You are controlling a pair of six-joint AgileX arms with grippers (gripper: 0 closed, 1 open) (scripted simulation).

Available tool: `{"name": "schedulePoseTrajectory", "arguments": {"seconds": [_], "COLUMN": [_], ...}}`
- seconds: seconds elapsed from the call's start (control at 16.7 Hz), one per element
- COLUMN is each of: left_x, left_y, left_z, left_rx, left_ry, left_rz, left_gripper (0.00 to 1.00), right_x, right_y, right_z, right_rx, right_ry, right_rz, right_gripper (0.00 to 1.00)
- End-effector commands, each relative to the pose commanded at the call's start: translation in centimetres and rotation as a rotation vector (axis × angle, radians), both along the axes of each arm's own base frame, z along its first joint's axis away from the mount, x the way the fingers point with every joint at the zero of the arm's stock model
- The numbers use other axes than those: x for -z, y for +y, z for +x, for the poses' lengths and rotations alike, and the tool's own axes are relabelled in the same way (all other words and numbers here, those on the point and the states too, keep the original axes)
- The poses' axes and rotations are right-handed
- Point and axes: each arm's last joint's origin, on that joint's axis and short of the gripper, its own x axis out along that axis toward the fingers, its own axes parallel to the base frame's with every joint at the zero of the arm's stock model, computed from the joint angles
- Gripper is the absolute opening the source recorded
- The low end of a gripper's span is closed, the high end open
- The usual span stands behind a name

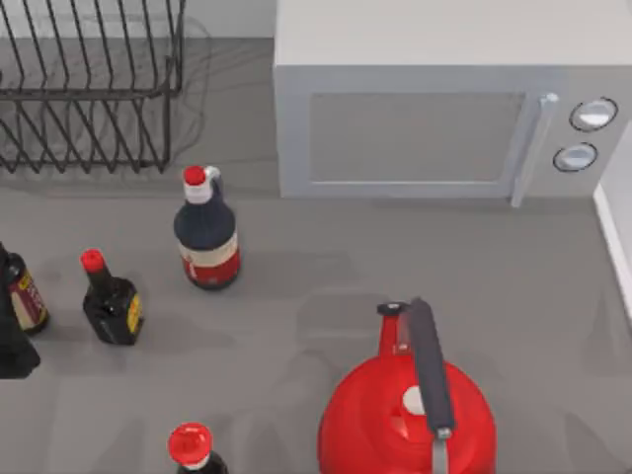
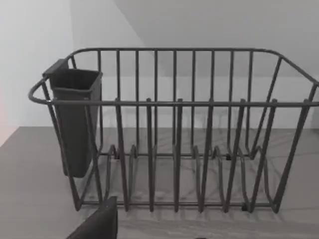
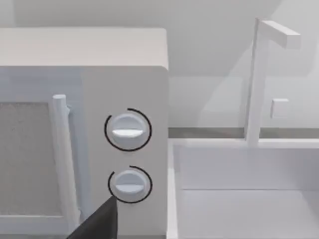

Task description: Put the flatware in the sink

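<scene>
Looking down from the top: four dark sauce bottles, the biggest in front-left of the one microwave, plus one red kettle and one wire dish rack on a grey counter.

Left wrist view: rack with one dark utensil cup, white wall behind. Can't tell the tool's state.

Right wrist view: microwave's two knobs, white sink and faucet right beside it.

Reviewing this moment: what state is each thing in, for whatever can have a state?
microwave: door shut
dish rack: upright, no dishes in it
utensil cup: hung on the rack's end
large sauce bottle: upright, capped
small sauce bottle: upright, capped
red kettle: upright, lid on
sink: nothing visible inside
</scene>
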Motion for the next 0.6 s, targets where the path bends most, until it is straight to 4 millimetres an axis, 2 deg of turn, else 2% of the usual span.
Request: {"name": "schedulePoseTrajectory", "arguments": {"seconds": [0.3, 0.42, 0.6], "left_x": [0.0, 0.0, 0.0], "left_y": [0.0, 0.0, 0.0], "left_z": [0.0, 0.0, 0.0], "left_rx": [0.0, 0.0, 0.0], "left_ry": [0.0, 0.0, 0.0], "left_rz": [0.0, 0.0, 0.0], "left_gripper": [1.0, 1.0, 1.0], "right_x": [-0.9, -1.8, -3.0], "right_y": [-0.1, -0.1, -0.3], "right_z": [0.1, 0.4, 1.6], "right_rx": [0.01, 0.025, 0.076], "right_ry": [0.07, 0.174, 0.424], "right_rz": [0.044, 0.102, 0.222], "right_gripper": [1.0, 1.0, 1.0]}}
